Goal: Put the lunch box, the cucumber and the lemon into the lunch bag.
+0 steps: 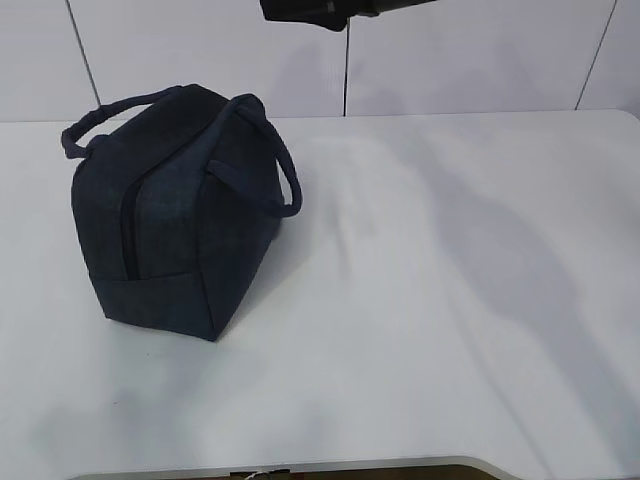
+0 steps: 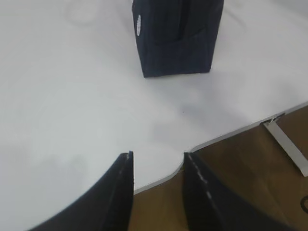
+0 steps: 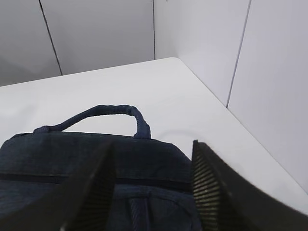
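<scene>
The lunch bag stands on the left half of the white table in the exterior view, zipper line closed as far as can be seen, both handles up. No lunch box, cucumber or lemon appears in any view. The left gripper, at the bottom centre of the left wrist view, hangs over the table edge with jaws apart and nothing between them, well clear of the bag. The right gripper, at the bottom of the right wrist view, hovers at a distance from the bag top, jaws apart and empty. The step in hand is judged to be opening the bag. The next move calls for finding the zipper pull, not visible here.
</scene>
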You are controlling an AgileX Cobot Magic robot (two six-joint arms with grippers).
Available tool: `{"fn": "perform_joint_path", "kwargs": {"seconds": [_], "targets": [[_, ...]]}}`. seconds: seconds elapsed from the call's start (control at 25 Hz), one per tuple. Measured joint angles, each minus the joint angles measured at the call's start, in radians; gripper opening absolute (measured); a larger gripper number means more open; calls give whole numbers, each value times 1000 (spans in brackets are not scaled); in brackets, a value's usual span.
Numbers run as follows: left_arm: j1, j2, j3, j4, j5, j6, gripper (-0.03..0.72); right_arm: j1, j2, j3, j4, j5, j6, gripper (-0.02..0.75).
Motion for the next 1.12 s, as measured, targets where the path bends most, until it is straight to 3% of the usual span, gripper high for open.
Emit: {"fn": "perform_joint_path", "kwargs": {"seconds": [0.32,0.48,1.12], "targets": [[202,0,0,0,-2,-2,242,0,0,0,0,0,0,407],[270,0,0,0,-2,-2,242,0,0,0,0,0,0,407],[288,0,0,0,-2,-2,242,0,0,0,0,-12,6,407]]}}
